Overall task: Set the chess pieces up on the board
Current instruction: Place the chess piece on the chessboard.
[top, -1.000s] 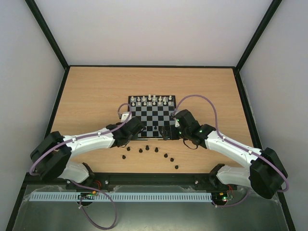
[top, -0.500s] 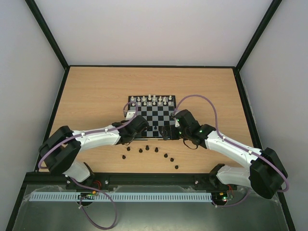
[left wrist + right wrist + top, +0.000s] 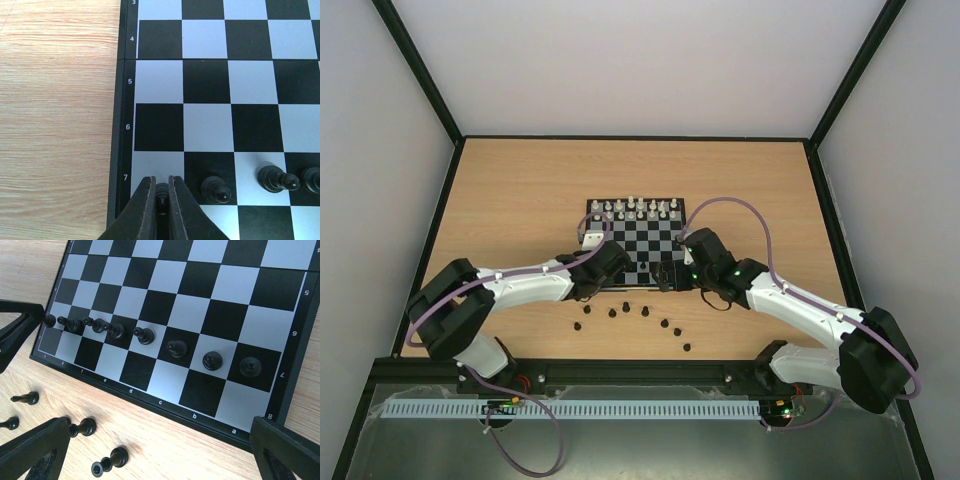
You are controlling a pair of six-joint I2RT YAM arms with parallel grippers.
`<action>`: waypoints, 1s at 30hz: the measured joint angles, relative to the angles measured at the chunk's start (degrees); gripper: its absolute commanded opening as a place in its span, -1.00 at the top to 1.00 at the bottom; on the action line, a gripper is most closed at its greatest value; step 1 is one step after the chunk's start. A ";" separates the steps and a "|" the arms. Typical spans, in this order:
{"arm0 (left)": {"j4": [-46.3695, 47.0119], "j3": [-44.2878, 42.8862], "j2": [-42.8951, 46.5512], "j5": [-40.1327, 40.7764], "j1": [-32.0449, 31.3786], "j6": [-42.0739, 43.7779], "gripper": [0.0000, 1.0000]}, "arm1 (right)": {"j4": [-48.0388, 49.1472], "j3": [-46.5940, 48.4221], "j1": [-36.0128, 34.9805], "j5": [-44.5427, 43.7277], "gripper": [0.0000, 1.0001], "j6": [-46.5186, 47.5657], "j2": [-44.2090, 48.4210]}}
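**Last pawn at row 7**

The left arm (image 3: 520, 285) is now shifted right, and the left jaws, almost shut on a pawn (image 3: 161, 196), are held over the row-7 end square of the board (image 3: 205, 80). Eight pawns (image 3: 176, 348) are counted there, this one included, so that row is judged nearly complete. Eight black pieces (image 3: 626, 307) lie on the surface (image 3: 520, 190). The right jaws gape, empty.

A light wooden table (image 3: 520, 200) carries the board (image 3: 635, 245). Loose black chess pieces (image 3: 646, 311) lie on the wood near its front edge.
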State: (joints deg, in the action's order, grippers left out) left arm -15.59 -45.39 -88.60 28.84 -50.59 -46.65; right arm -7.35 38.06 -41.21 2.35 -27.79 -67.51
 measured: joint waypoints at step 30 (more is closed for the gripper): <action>1.18 -0.15 -2.32 1.73 0.26 0.22 0.82 | 0.00 -0.02 0.00 0.02 -0.99 0.00 0.00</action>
State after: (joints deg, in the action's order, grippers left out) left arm -14.41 -45.54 -90.91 30.57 -50.33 -46.44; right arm -7.35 38.04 -41.21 2.37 -27.79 -67.51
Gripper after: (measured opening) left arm 0.076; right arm 0.996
